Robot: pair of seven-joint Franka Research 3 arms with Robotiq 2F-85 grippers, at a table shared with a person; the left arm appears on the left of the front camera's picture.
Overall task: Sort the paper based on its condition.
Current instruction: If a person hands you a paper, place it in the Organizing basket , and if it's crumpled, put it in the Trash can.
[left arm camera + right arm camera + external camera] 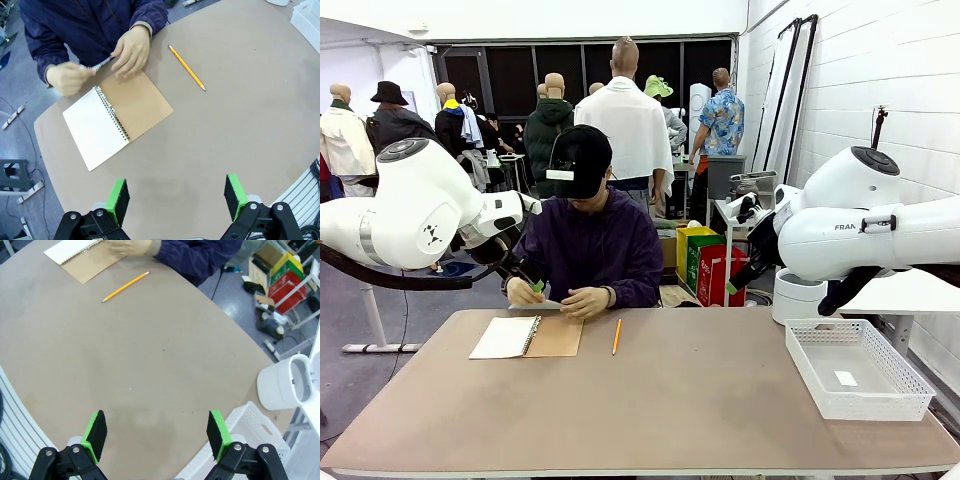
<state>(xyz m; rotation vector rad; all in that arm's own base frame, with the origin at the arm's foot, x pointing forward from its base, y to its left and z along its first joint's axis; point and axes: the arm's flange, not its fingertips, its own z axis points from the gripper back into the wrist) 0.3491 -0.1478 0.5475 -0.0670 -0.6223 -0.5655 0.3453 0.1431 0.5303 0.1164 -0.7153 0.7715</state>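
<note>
Paper (102, 63), far left: person (595, 250) holding it, torn edge running left-right. Basket (910, 395) holding one slip (845, 378). Left fingers (118, 200), right fingers (95, 436) gaping wide.

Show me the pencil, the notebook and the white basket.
pencil (186, 67), left wrist view, middle of its yellow shaft.
notebook (137, 102), left wrist view, brown cover.
basket (875, 407), front view, near wall.
</note>
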